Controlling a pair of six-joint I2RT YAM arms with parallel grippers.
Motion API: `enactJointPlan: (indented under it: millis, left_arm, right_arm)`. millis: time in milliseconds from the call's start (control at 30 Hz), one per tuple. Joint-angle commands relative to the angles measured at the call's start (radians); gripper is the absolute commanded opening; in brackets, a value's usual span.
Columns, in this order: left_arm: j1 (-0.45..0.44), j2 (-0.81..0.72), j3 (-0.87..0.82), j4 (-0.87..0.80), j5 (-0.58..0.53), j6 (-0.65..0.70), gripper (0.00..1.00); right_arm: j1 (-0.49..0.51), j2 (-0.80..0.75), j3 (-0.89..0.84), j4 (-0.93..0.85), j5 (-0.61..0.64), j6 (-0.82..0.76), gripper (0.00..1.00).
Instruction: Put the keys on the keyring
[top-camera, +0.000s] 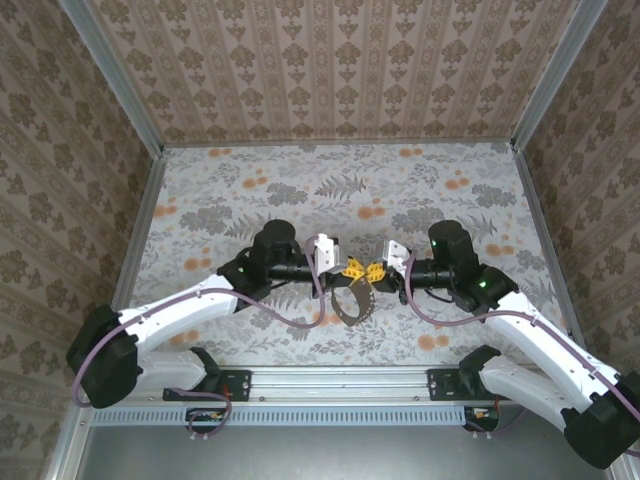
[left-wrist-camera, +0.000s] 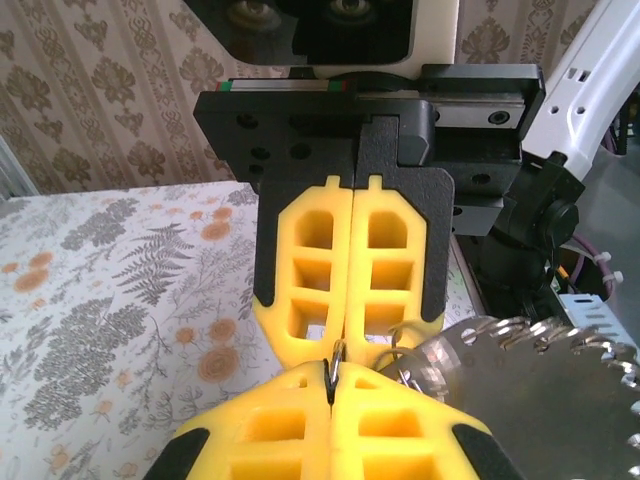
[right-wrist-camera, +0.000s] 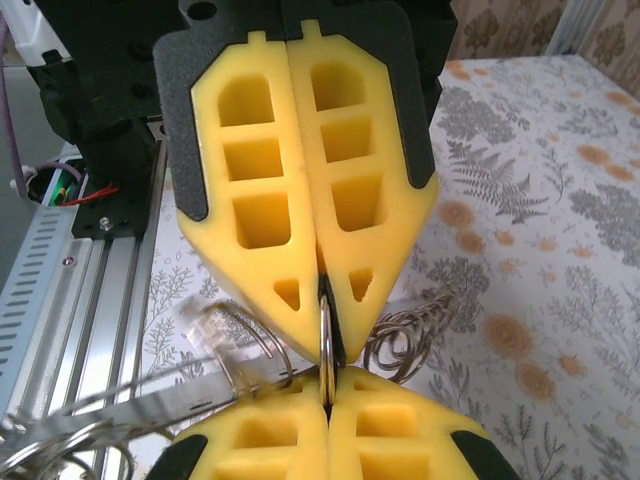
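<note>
Well, the keyring (top-camera: 350, 318) sits a little toward 6 o'clock from the table's middle in my overhead view. It is a thin dark loop drooping toward 6 o'clock from the spot where the two sets of yellow fingertips meet. Its lower arc hangs well clear of the floral table (top-camera: 300, 190).

The left gripper (top-camera: 352, 269) comes in from 9 o'clock and the right gripper (top-camera: 374, 271) from 3 o'clock, tip to tip and touching. On the right wrist camera the right gripper (right-wrist-camera: 328, 420) has its pads pressed together on a thin strand of the keyring (right-wrist-camera: 324, 335). The strand runs straight up toward 12 o'clock into the seam of the left gripper (right-wrist-camera: 318, 290), whose pads are also pressed together on it. The left wrist camera agrees: the same fine wire (left-wrist-camera: 334, 368) is pinched at the tips of both closed claws.

Around that pinch, wire coils (right-wrist-camera: 405, 340) curl out at 3 o'clock and 9 o'clock, and a flat metal strip (right-wrist-camera: 150, 400) trails toward 8 o'clock. On the left wrist camera a shiny toothed metal piece (left-wrist-camera: 540, 390) lies at 4 o'clock, close to the lens. It is broad and flat, not a key.
</note>
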Motion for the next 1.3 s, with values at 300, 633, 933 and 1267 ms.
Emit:
enactJointPlan:
  millis: [300,633,933,1267]
  left_arm:
    - [0.034,0.035,0.127,-0.279,0.022,0.086,0.25]
    - [0.009,0.115,0.209,-0.337,-0.001,0.087,0.25]
    - [-0.018,0.141,0.245,-0.389,0.009,0.143,0.20]
    - [-0.008,0.080,0.220,-0.426,-0.001,0.232,0.00]
  right_arm:
    - [0.011,0.043,0.106,-0.154,0.104,-0.080,0.00]
    - [0.035,0.043,0.114,-0.182,0.141,-0.092,0.00]
    - [0.052,0.048,0.114,-0.182,0.157,-0.094,0.00]
    - [0.055,0.010,0.086,-0.186,0.159,-0.111,0.08]
